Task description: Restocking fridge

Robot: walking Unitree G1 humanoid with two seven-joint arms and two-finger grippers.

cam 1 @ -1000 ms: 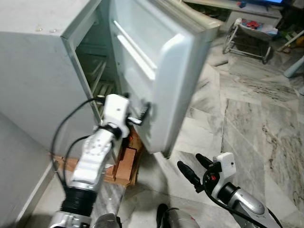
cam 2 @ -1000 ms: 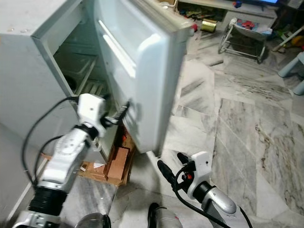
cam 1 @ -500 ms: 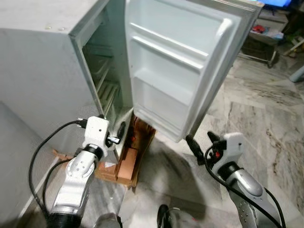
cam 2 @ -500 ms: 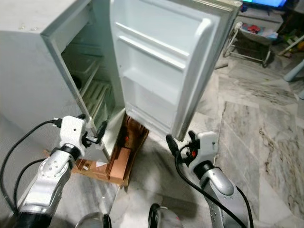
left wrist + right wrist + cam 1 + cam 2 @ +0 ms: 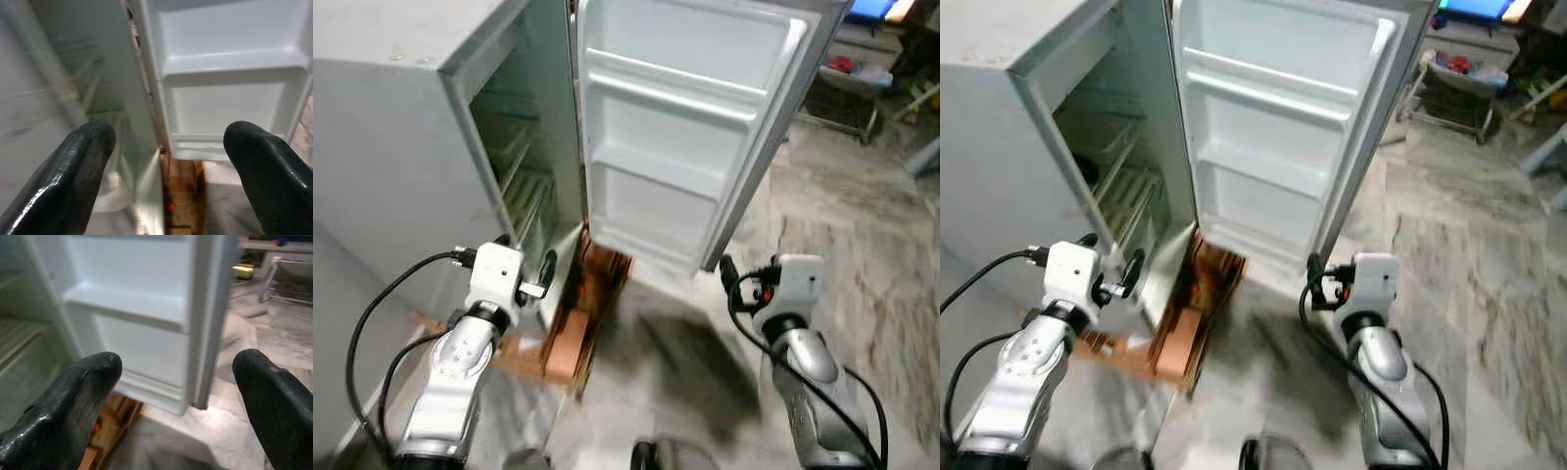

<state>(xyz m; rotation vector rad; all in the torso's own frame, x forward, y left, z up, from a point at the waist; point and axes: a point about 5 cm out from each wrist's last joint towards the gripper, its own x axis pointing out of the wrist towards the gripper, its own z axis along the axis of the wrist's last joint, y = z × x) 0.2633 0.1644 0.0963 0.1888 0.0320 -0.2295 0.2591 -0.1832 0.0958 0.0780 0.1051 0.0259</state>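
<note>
**Fridge door open, both tools empty in front of it**

I stand on a grey-veined marble floor (image 5: 862, 225) facing the fridge (image 5: 391, 147), a pale grey cabinet at my left. Its door (image 5: 690, 147) is swung wide, its white inner side turned toward me, with moulded door shelves (image 5: 671, 98) running across it. Inside the cabinet I can make out wire racks (image 5: 1121, 191) in the shade. The fridge sits on a low wooden base (image 5: 582, 313) of reddish-brown boards that shows under the open door. Farther back in the room, at my right, stands a small metal-framed seat (image 5: 1459, 83) with some colourful things on it, too small to tell.

My left arm is raised and bent, and my left tool (image 5: 546, 272) is just beside the lower front edge of the cabinet, pointing into the gap between cabinet and door. In the left wrist view its two black fingers (image 5: 73, 171) stand wide apart with nothing between them.

My right arm is bent up from below, and my right tool (image 5: 728, 276) hangs near the lower outer corner of the door, apart from it. In the right wrist view its fingers (image 5: 73, 406) are also spread wide and empty, the door's edge between them in the distance.
</note>
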